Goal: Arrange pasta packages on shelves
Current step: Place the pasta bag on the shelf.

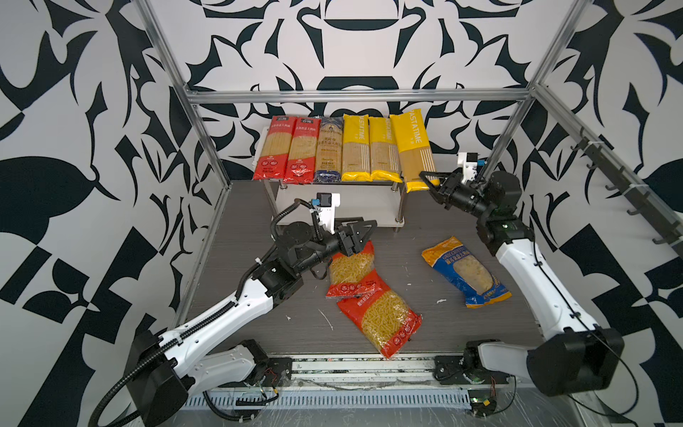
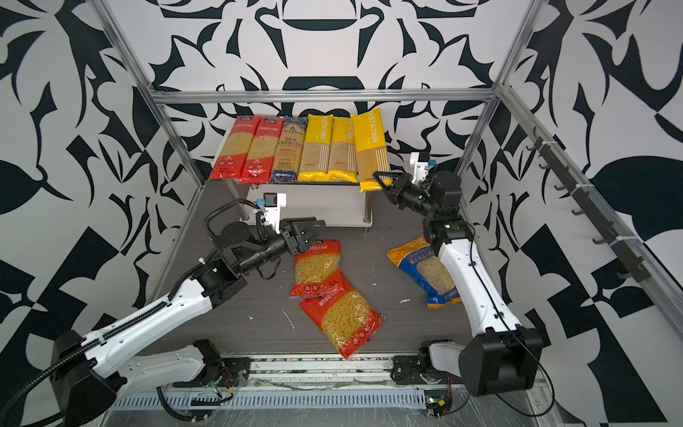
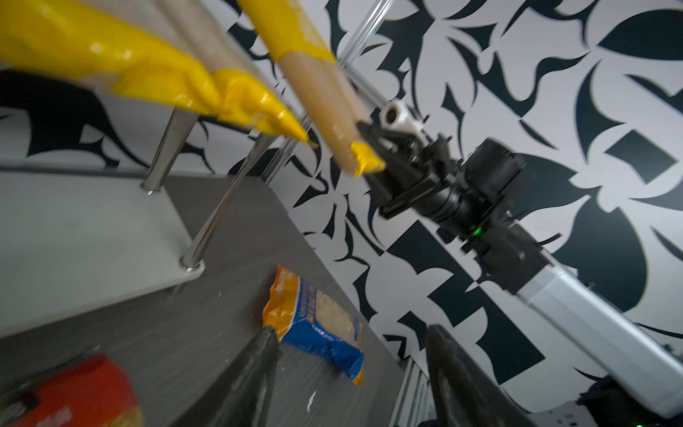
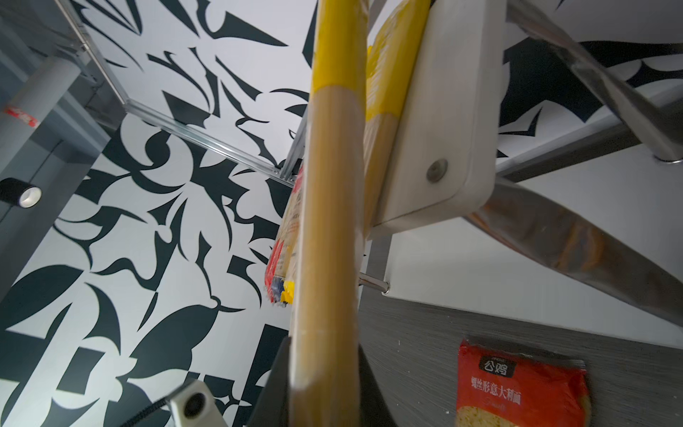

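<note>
Yellow film, slick and crinkly: the right gripper (image 1: 428, 180) is pinching the near end of the last PASTATIME pack (image 1: 412, 146). That pack lies skewed at the rack's (image 1: 351, 207) right end, overhanging the top board's front edge. Best move, I'd say: slide it back lengthwise, square with the row, with a light squeeze, since the strands inside are stiff and brittle. Left gripper (image 1: 364, 236), jaws spread, hovers over a floppy red fusilli bag (image 1: 351, 271) in front of the rack.
</note>
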`<state>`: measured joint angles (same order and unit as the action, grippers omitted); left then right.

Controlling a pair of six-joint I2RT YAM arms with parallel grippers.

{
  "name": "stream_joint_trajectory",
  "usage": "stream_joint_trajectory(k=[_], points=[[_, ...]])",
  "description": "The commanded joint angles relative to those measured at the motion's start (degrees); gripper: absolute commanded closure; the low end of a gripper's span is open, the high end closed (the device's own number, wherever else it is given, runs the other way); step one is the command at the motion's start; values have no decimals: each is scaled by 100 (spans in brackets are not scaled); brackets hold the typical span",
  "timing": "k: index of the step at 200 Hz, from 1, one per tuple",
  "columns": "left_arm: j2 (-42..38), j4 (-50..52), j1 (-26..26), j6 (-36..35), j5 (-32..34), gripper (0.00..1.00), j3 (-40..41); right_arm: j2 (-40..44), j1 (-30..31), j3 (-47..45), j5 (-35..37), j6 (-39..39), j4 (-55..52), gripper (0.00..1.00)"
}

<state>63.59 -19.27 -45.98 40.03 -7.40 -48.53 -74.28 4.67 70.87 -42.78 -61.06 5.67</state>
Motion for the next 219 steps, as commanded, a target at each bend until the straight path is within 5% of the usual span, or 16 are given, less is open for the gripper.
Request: stream_joint_trajectory(k=[1, 58, 180, 219], points=[[-93, 37, 27, 128, 363, 32, 363, -48, -89, 991, -116, 491, 424, 100], [54, -118, 27, 356, 405, 33, 571, -904, -142, 1655, 32, -131, 518, 100], [84, -117, 27, 246, 511, 32, 558, -1247, 452, 1627, 88, -442, 350, 100], [-43, -34, 27, 202, 569, 32, 620, -1166, 403, 1457, -41, -477, 336, 63]])
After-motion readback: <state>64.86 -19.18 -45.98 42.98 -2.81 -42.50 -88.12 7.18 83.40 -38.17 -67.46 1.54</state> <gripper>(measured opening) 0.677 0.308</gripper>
